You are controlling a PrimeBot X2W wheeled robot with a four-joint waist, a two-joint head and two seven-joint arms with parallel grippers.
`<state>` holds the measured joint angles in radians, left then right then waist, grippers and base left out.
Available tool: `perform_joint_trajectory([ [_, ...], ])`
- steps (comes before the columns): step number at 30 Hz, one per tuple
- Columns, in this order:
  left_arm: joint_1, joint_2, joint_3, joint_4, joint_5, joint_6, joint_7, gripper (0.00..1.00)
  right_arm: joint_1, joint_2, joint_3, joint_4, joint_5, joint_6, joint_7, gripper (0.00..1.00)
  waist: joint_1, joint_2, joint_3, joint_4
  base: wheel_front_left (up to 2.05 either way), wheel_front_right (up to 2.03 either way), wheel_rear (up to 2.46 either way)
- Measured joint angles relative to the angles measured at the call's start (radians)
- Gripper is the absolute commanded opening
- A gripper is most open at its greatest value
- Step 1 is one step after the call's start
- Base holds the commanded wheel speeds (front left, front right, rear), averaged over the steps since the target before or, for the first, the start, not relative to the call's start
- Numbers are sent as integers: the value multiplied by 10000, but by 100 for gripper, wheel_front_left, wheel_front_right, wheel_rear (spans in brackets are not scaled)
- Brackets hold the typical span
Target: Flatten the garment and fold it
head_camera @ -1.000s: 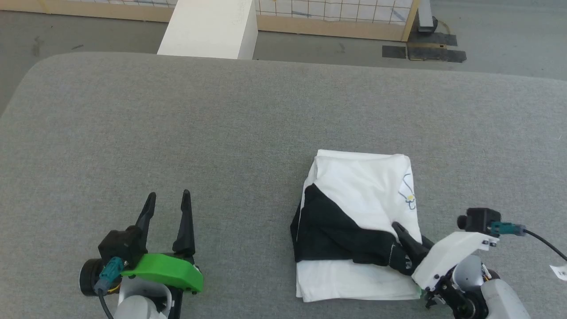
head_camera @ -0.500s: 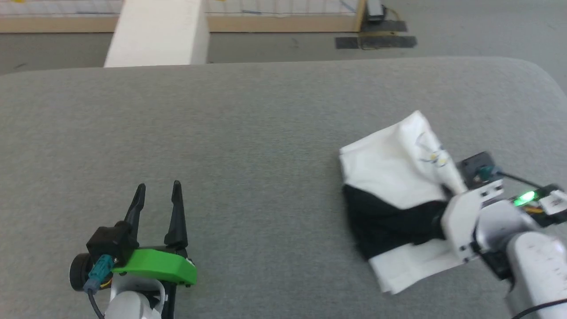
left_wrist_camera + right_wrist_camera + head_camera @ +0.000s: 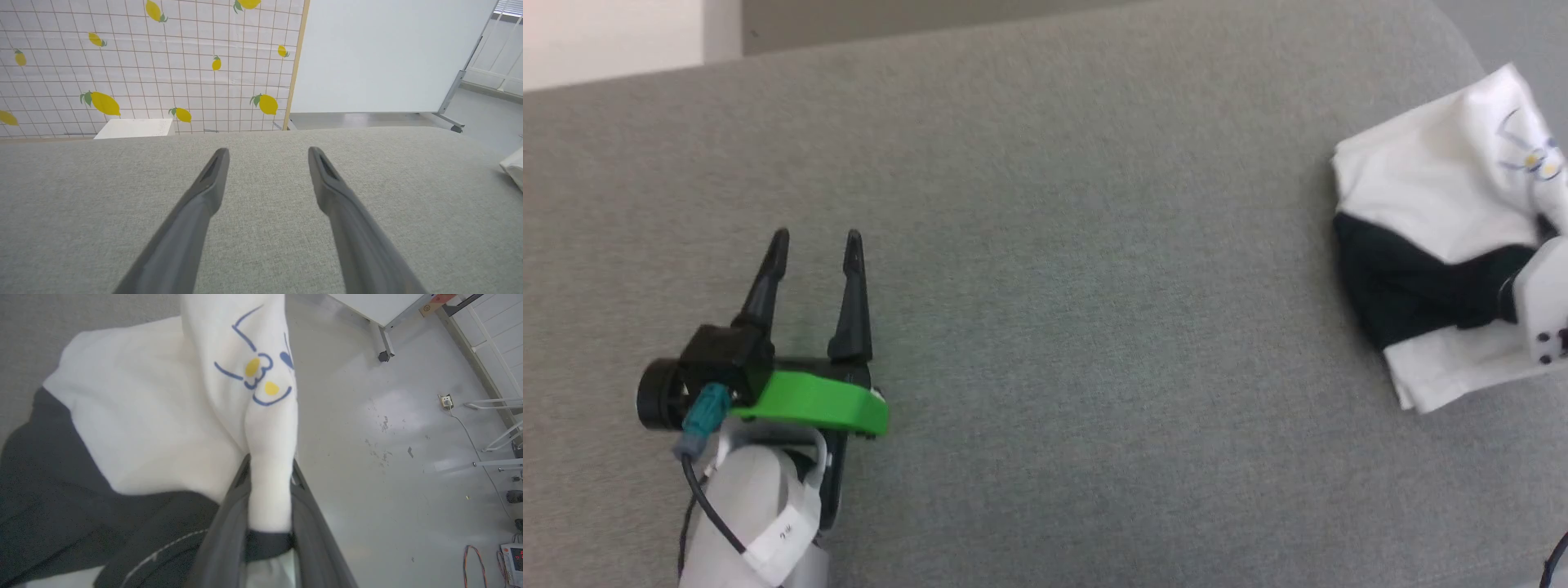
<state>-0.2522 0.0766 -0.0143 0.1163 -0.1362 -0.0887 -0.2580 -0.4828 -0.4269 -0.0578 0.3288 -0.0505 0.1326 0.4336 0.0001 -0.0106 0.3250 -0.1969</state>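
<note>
The garment (image 3: 1429,188) lies folded in a bundle at the table's right end, white with a black sleeve across it. In the right wrist view a bunched white fold of the garment (image 3: 143,416), printed with blue lines and yellow dots, is pinched between my right gripper's (image 3: 270,465) two dark fingers, which are shut on it. The right gripper's white mount (image 3: 1547,302) shows at the head view's right edge, against the black sleeve. My left gripper (image 3: 817,238) rests far to the left over bare table, open with nothing between its fingers (image 3: 204,196).
The grey padded table (image 3: 1045,163) stretches wide between the grippers. Its rounded right corner is just beyond the garment, with grey floor (image 3: 388,437) below. A white box (image 3: 135,128) and a lemon-patterned panel (image 3: 143,61) stand behind the far edge.
My right gripper has shut on the garment's near right part and drawn the bundle, turned, toward the table's right end. The head camera has shifted too. The left gripper has stayed open.
</note>
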Motion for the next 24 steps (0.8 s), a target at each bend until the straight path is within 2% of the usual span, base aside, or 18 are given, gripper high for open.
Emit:
perform_joint_trajectory([
  [4,-392,249,-61,6,79,-33,2,100,-630,274,-880,849,-443,0,-709,0,1,0,667,-243,0,0,0],
  [12,-713,464,-128,38,236,-35,12,100,-1847,546,-1902,2393,-1273,0,-1883,0,1,0,1710,-502,0,0,0],
  [13,-727,464,-142,50,236,-35,12,100,-1954,570,-1988,2552,-1390,0,-2034,14,1,0,1774,-513,0,0,0],
  [14,-732,462,-155,65,236,-33,12,100,-2011,585,-2033,2677,-1475,2,-2136,44,2,0,1790,-514,0,0,0],
  [15,-732,458,-169,102,234,-33,12,100,-2048,619,-2121,2819,-1559,2,-2219,100,2,0,1776,-513,0,0,0],
  [20,-686,382,-198,387,199,-12,12,100,-2057,663,-2318,3172,-1774,0,-2823,100,2,0,1435,-503,0,0,0],
  [24,-422,249,-180,560,-19,21,10,100,-1953,667,-2161,3244,-1499,-2,-3486,100,2,0,936,-444,0,0,0],
])
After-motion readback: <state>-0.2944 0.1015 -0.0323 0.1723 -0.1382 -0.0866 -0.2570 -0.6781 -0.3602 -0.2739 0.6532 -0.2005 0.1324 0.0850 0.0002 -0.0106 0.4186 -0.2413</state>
